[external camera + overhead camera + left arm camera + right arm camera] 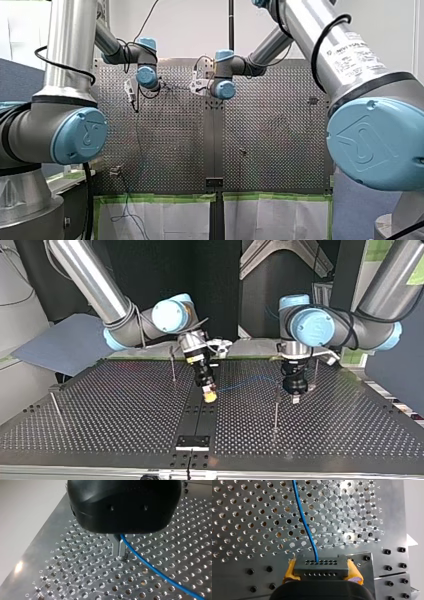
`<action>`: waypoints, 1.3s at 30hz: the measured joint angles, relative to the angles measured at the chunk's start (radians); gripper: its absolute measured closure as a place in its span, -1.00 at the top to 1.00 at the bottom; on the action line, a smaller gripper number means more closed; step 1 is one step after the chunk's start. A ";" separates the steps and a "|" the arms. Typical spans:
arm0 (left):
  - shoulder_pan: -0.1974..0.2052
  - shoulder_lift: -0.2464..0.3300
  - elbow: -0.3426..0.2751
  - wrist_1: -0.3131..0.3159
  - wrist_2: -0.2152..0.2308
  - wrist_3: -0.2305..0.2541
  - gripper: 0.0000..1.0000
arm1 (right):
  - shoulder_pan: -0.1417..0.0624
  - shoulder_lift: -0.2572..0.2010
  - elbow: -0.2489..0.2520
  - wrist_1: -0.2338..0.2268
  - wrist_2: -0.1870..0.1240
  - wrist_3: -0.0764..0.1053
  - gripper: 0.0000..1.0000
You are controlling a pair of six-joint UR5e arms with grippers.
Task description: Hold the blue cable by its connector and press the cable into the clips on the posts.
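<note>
Our perforated desk (100, 410) fills the top view. Over it our right arm (90, 277) comes in at 11 o'clock and our left arm (390, 285) at 1 o'clock, both bent down toward the middle. Our right pincer (321, 571) is clenched on the connector (321, 565), its yellow pads (289, 572) against the connector's two ends, low over the dark centre strip (200, 415). Our left pincer (121, 555) stands at 3 o'clock of it, tip down at the desk; we cannot tell whether it is clenched. A thin post (276, 407) stands upright just at 8 o'clock of that pincer. The cable (305, 525) leaves the connector's far face straight ahead of the right pincer. In the top view its long axis lies along the 9-to-3 line, connector end at 9, and it runs in a shallow arc above the desk toward the post's top. In the left wrist view it slants out from under the pincer's black body.
</note>
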 joint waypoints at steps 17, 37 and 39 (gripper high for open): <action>0.024 -0.053 0.055 -0.069 0.035 0.038 -1.00 | -0.029 0.035 -0.036 -0.002 0.002 0.009 -1.00; 0.045 -0.055 0.076 -0.096 -0.010 0.062 -0.55 | -0.044 0.075 -0.077 0.015 0.001 0.011 -1.00; 0.044 -0.055 0.076 -0.105 -0.025 0.077 -0.40 | -0.044 0.076 -0.077 0.019 0.001 0.011 -1.00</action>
